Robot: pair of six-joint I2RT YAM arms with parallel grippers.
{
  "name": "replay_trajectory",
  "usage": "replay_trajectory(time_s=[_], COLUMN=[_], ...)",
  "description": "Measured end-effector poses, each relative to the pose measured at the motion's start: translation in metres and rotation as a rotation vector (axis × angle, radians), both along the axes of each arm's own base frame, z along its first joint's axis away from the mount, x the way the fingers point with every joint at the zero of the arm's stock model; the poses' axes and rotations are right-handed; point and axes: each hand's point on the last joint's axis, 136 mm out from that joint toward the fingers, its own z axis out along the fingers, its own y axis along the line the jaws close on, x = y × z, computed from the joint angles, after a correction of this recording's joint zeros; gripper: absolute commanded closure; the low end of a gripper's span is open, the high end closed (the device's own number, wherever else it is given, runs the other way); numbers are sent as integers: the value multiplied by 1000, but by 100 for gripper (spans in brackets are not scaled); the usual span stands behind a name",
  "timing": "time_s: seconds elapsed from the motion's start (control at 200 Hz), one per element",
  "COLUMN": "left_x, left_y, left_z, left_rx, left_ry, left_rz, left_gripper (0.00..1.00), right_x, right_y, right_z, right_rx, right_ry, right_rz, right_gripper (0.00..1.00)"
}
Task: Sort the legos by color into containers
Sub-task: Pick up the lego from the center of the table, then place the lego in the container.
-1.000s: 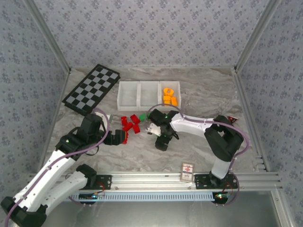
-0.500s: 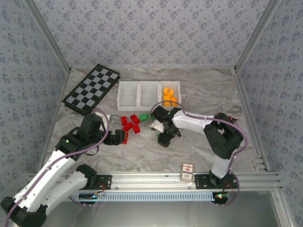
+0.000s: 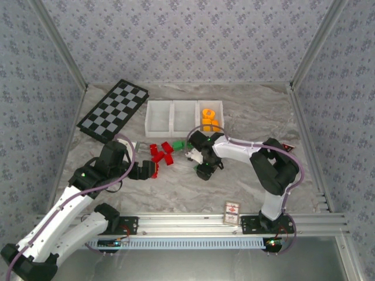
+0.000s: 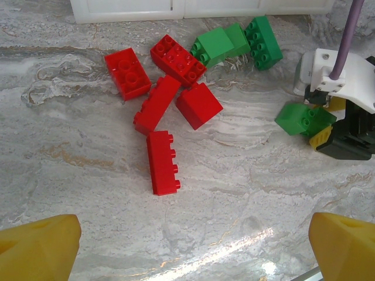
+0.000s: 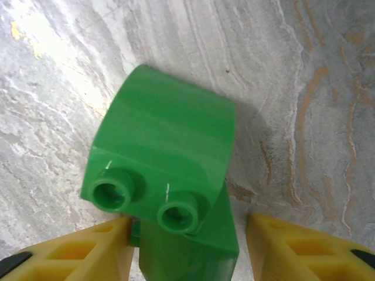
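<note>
We saw the green lego (image 5: 164, 152) on the table (image 5: 304, 88), between the jaws of the right gripper (image 5: 186, 237). The jaws were half-closed, one finger touching it and the other a sliver apart. The left gripper (image 4: 187, 234) hung over the red legos (image 4: 170, 105), jaws spread wide. In the containers (image 3: 171, 116), the right-hand bin held orange legos (image 3: 209, 120).
</note>
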Motion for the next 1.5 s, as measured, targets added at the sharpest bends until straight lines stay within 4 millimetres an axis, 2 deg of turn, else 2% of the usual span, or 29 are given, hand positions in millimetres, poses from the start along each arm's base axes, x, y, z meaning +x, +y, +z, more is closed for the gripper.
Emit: replay_trajectory(time_s=[0.045,0.15,0.41,0.51,0.6,0.735,0.9,1.014,1.114,1.249,1.379,1.499], left_x=[0,0,0,0,0,0,0,0,0,-1,-1,-1], left_y=[0,0,0,0,0,0,0,0,0,1,1,1], left_z=[0,0,0,0,0,0,0,0,1,4,5,5], left_rx=[0,0,0,0,0,0,0,-1,-4,-11,-12,-12], left_ry=[-1,-1,-1,-1,-1,-1,-1,-2,-6,-17,-19,-19], left_rz=[0,0,0,0,0,0,0,0,0,0,0,0], left_gripper=[0,0,0,0,0,0,0,0,0,0,0,0], right_x=[1,2,6,13,26,58,113,151,177,204,220,227], right_y=[-1,-3,-9,-10,-4,13,41,67,86,106,111,105], right_z=[0,2,8,16,36,79,140,163,162,141,116,96], right_rx=[1,4,30,46,91,201,340,415,442,446,434,416], right_ry=[3,13,63,61,27,-59,-183,-230,-232,-196,-157,-122], right_rz=[-6,-22,-93,-131,-164,-215,-272,-292,-306,-333,-376,-422], right_gripper=[54,66,70,71,70,69,68,68,68,67,67,65])
